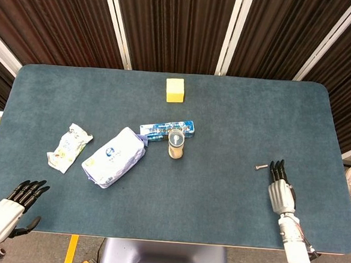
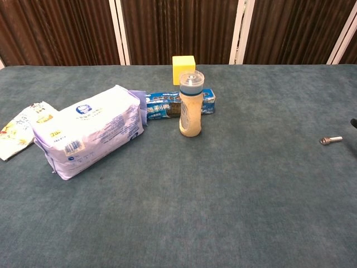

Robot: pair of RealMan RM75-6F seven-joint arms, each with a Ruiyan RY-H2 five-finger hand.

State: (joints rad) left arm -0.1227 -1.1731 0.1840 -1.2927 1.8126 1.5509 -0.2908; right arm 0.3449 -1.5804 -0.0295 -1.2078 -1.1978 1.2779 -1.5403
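Right hand [image 1: 280, 192] flat over the table [image 1: 237, 112], fingers straight, holding nothing; small metal bolt [image 1: 260, 167] just beside its fingertips, not touching.

Bolt lies on its side on the right part of the cloth, also seen at the right edge of the chest view [image 2: 330, 140]. Left hand [image 1: 14, 204] sits at the near-left table corner, fingers extended and loose, empty, well apart from everything. Nearest to it: crumpled snack packet [image 1: 69, 146], then the white wipes pack [image 1: 114, 156] lying flat. Baby bottle [image 1: 176, 143] stands upright mid-table, just in front of the blue Oreo biscuit pack. Yellow cube [image 1: 175, 90] further back, alone.
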